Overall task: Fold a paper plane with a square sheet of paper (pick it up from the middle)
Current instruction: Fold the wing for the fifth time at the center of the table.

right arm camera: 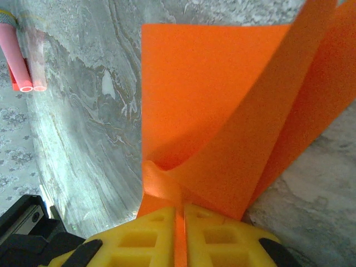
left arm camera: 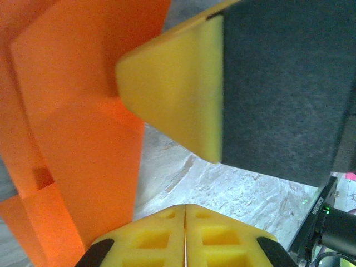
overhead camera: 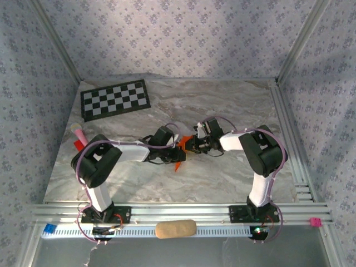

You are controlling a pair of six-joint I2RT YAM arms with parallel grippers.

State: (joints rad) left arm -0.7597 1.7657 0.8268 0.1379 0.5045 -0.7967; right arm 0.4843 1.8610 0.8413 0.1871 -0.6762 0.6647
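My right fingers [right arm camera: 158, 225] clamped the square sheet of paper [right arm camera: 211, 100]; left fingers [left arm camera: 161, 228] sat together beside it, likely needing a squarer crease pinch.

Top view: the orange paper [overhead camera: 181, 146] is mostly covered by the left end effector [overhead camera: 172, 146] and right end effector [overhead camera: 190, 146]; its fold shape is too small to determine. Left wrist view: the paper runs off the top and left edges; the yellow pad [left arm camera: 178, 83] in front is blurred. Right wrist view: the pink object [right arm camera: 22, 69] is cut by the left edge.
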